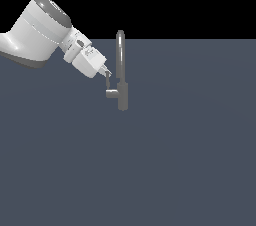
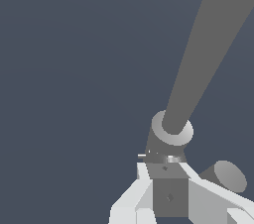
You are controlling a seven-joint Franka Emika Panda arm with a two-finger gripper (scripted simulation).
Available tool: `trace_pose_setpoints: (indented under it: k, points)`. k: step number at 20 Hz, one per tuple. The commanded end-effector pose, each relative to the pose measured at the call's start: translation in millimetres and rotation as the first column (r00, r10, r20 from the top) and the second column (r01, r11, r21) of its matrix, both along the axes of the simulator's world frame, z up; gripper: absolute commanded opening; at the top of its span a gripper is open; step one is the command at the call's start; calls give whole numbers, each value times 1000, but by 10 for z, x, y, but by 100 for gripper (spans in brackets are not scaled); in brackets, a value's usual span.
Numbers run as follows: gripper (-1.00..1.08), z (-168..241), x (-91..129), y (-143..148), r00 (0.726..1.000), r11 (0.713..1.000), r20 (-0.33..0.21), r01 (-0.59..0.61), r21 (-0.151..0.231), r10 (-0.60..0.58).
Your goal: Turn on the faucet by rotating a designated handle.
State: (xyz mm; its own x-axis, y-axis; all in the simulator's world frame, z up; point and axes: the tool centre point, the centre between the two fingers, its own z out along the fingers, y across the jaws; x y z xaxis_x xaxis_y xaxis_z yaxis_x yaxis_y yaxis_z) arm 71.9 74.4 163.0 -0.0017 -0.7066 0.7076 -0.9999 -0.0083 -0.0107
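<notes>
Beyond the fingertips, on the far side from the arm, rises the faucet [image 1: 121,77], the largest thing near the tool: a thick cylindrical base with a slim spout that arches over at a level above the gripper [image 1: 107,74]. Its base stands on the flat grey surface [image 1: 190,160] that spreads out below and all round the tool. Smaller, and right at the tips, is the handle [image 1: 109,91], a thin bar on a short stub from the faucet body's side; in the wrist view a dark block of it [image 2: 170,196] sits between the two pale fingers [image 2: 130,203], which flank it closely. The gripper looks narrowed about the handle, though whether the pads truly press it or merely bracket it cannot be told.

Risks, as a judgement: if the hold is only loose, the bar may slip out of the fingers once the wrist starts to turn, leaving the faucet off. The spout lies just beyond the fingers, so a swing toward it could knock a finger against the column. Pushing along the stub rather than round it would jam the lever instead of rotating it.
</notes>
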Motion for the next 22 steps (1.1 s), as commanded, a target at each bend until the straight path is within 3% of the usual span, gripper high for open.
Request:
trace_pose_setpoints:
  k: [1,9,11,22]
  points:
    - [-100,15,-69,0,1000,1000,0,0,0,0]
    - [-100,67,-295,-2,1000,1000,0,0,1,0]
    - [-100,59,-239,19,1000,1000,5,-8,1,8]
    - [-100,-72,-575,1,1000,1000,2,-3,1,3]
